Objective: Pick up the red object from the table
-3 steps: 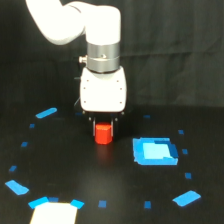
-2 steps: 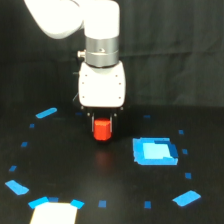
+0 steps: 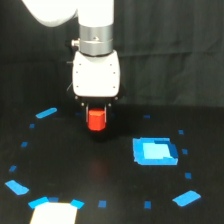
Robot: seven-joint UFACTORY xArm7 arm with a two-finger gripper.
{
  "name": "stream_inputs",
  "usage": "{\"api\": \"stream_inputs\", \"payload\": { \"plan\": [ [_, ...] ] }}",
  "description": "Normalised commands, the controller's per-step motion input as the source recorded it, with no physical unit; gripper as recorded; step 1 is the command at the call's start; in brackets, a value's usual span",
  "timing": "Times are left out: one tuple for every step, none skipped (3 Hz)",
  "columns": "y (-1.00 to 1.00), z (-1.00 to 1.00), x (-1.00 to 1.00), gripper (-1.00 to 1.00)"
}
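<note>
Single exterior view, set off the arm, raised, looking slightly down across the table [image 3: 115, 170] toward the black cloth backdrop [image 3: 175, 50] at 12 o'clock. Fairly near; arm cropped at top.

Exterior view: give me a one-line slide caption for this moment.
xArm6 end effector holds the red object just above the black table, near a blue tape patch.

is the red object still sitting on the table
No, the red object hangs clamped in the claw, with a gap of dark table showing below it.
</note>
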Motion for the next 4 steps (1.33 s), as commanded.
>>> {"api": "stream_inputs", "payload": {
  "plan": [
    [0.06, 1.00, 0.10, -0.94],
    [0.27, 1.00, 0.19, -1.00],
    [-0.04, 0.92, -0.03, -1.00],
    [-0.31, 1.00, -0.20, -1.00]
  ]
}}
